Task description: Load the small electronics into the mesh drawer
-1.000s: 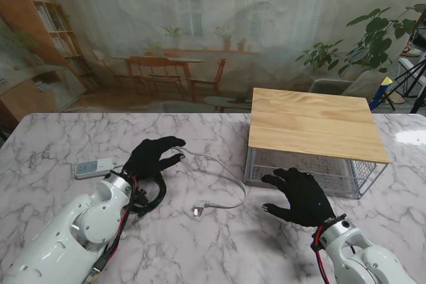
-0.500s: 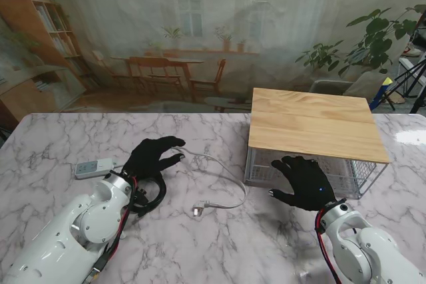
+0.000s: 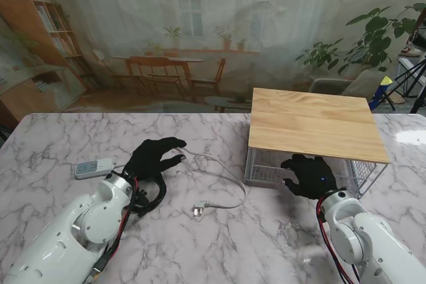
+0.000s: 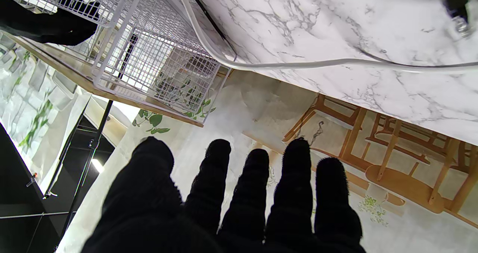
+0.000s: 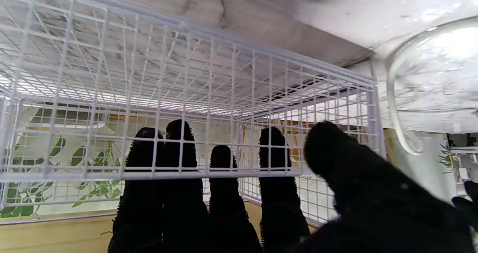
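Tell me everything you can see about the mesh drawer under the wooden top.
The mesh drawer is a white wire basket with a fine square grid and a thicker rim. It sits on the marble table under a pale wooden top, its front poking out only slightly. Nothing shows inside it. The right robot hand has four fingers behind the front rim and the thumb outside. A white cable lies beside it.

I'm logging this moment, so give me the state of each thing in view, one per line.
mesh drawer: closed under the wooden top, looks empty.
right hand: fingers reaching over the drawer's front rim.
left hand: open, fingers spread, holding nothing.
white cable: loose on the table, unplugged.
power strip: lying flat, untouched.
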### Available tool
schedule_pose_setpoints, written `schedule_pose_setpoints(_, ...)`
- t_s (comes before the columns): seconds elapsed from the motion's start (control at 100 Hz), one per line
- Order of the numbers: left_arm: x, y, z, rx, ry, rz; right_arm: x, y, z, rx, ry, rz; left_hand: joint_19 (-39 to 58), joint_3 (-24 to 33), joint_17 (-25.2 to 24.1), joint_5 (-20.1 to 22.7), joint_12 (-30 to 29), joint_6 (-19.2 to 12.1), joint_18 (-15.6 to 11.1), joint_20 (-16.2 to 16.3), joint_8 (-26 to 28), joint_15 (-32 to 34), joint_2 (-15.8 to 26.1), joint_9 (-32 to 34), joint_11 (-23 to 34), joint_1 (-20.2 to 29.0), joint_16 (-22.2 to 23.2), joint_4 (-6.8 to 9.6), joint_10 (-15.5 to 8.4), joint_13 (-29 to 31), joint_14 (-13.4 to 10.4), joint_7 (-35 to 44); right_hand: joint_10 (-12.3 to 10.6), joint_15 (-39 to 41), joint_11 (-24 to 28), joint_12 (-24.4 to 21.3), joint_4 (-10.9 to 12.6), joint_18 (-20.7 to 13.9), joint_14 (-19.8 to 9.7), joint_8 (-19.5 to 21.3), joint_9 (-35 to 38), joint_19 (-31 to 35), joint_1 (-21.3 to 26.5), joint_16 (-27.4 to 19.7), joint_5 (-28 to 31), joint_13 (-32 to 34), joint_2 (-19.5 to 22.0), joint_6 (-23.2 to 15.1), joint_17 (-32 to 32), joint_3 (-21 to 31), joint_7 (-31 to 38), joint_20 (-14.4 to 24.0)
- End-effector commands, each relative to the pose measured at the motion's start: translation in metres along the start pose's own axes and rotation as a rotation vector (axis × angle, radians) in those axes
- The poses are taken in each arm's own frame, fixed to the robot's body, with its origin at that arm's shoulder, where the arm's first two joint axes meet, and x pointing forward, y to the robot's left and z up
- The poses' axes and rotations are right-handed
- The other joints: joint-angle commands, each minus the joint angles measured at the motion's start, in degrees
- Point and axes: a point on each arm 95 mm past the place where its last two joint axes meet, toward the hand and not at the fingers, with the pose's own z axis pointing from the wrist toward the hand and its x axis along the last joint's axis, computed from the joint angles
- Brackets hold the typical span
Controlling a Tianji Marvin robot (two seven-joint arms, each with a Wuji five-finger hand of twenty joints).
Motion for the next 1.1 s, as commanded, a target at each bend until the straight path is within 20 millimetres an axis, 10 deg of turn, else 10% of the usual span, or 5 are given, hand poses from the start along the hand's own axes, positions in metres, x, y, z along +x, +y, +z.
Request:
schedule_pose_setpoints(0.0,0.001,0.002,0.001,-0.019,-0.001,-0.002,-0.002,-0.004,0.001,0.020,-0.016,0.011,-1.6,-1.5,-1.0,0.4,0.5,-0.1,-0.6,-0.7,0.0,-0.3,2.5,-0.9,0.1,-0.3,-0.4,-1.57,-0.4,-1.3,-0.3,-0.5,0.8,4.4,2.2,1.9,-2.9,0.8,-0.4,-1.4,1.1,1.8,3.0,1.9,0.3,2.1,-2.1,-2.3,1.7,2.8,4.2,2.1)
schedule_pose_setpoints(0.36,0.001,0.003,0.001,-0.023,-0.001,0.002,0.002,-0.007,0.001,0.082,-0.016,0.052,-1.5,-1.6,-0.9,0.4,0.5,-0.2,-0.6,-0.6,0.0,-0.2,2.5,-0.9,0.1,-0.3,-0.3,-1.56,-0.4,-1.1,-0.4,-0.5,-1.6,28.8,7.4,8.4,-8.2,-1.8,-9.5,-5.7,10.0,8.7,18.9,22.6,2.8,2.3,-4.3,-8.0,13.2,5.1,25.3,7.1)
schedule_pose_setpoints(1.09,0.002,0.004,0.002,-0.028,-0.005,0.003,0.031,-0.002,-0.051,0.111,0.091,0.058,-1.6,-1.6,-0.9,0.4,0.5,-0.2,-0.5,-0.5,0.1,-0.3,2.5,-1.0,0.1,-0.4,-0.3,-1.56,-0.4,-1.2,-0.4,-0.5,-2.5,35.5,6.3,10.0,-10.6,-0.6,-8.6,2.5,18.1,10.7,21.5,22.9,15.6,6.5,-9.3,-9.3,18.2,18.8,26.8,7.3)
